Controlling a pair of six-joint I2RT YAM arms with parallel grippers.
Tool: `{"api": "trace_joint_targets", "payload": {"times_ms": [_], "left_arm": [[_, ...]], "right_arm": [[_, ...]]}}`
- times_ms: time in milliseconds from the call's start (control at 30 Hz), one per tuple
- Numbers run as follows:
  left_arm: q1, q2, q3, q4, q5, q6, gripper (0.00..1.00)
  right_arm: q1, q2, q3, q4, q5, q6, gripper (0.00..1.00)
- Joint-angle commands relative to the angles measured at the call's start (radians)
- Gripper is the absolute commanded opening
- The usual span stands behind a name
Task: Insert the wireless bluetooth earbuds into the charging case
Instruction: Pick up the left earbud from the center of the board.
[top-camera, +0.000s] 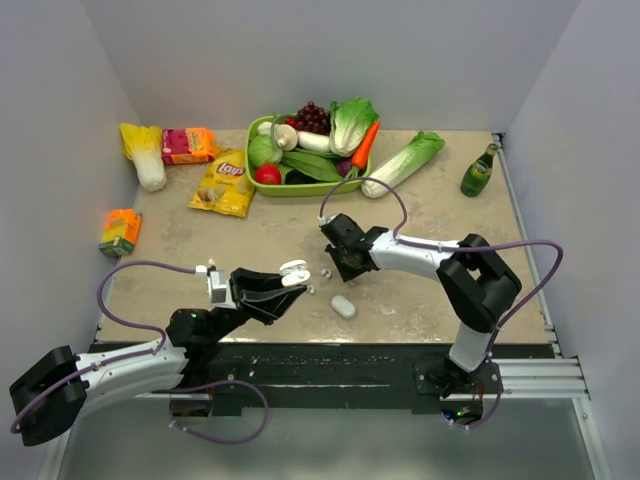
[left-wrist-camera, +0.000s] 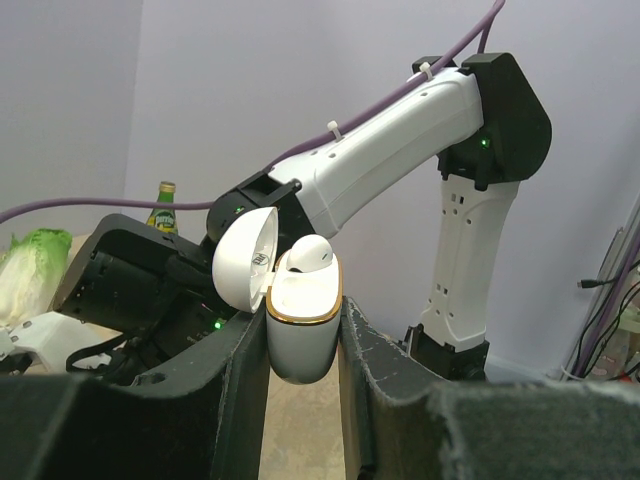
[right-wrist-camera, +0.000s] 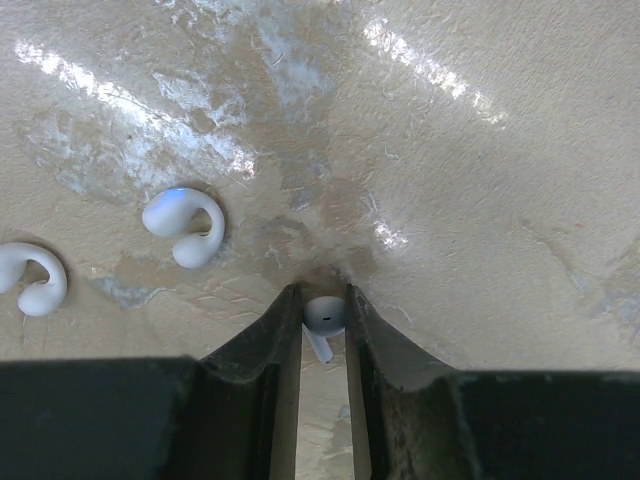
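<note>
1. Looking through the left wrist camera, we see the left fingers (left-wrist-camera: 240, 400) pressed against both sides of the charging case (left-wrist-camera: 300, 325). They hold it upright above the bench, with its lid swung open to the left.
2. Only that view lets us see inside. A seated earbud (left-wrist-camera: 308, 255) rests in the case, its rounded white top standing above the gold-edged rim.
3. The right wrist camera shows the right fingers (right-wrist-camera: 272, 345) down at the bench (right-wrist-camera: 480, 200). They are nearly together, and their tips pinch a stemmed earbud (right-wrist-camera: 322, 314).
4. That earbud is glossy white, with a round head filling the gap between the fingers and a short stem pointing back between them.
5. In the same view, two hook-shaped earbuds (right-wrist-camera: 185, 225) (right-wrist-camera: 35, 278) lie on the bench to the left, apart from the fingers and from each other.
6. The overhead camera gives us the layout, which neither wrist shows. Both arms are close together near the front middle of the bench, and a white oval case (top-camera: 343, 306) lies shut just in front of them.
7. Farther back we see a green basket (top-camera: 305, 190) of vegetables, a chips bag (top-camera: 222, 182) and a green bottle (top-camera: 479, 170).
</note>
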Motion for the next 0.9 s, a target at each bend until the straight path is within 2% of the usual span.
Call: {"api": "trace_joint_targets", "payload": {"times_ms": [0,100,467,700,867], "left_arm": [[-0.01,-0.01,-0.271,0.214,0.005,0.004,0.0],[-0.011,-0.01,-0.271,0.214,0.002,0.002,0.0],[-0.011,-0.004,-0.275,0.219,-0.004,0.005,0.0],[-0.014,-0.01,-0.274,0.225,-0.021,0.027,0.0],[-0.013,-0.008,-0.231,0.211,-0.055,0.077,0.0]], "right_arm": [[-0.001,-0.007,-0.043,-0.048,0.009,0.031,0.08],[-0.004,-0.023,-0.046,-0.035,0.021,0.048,0.01],[-0.034,-0.105,-0.052,0.035,0.085,0.112,0.0],[-0.04,-0.286,-0.127,0.184,0.072,0.181,0.0],[-0.04,-0.476,-0.16,0.268,0.066,0.189,0.0]]}}
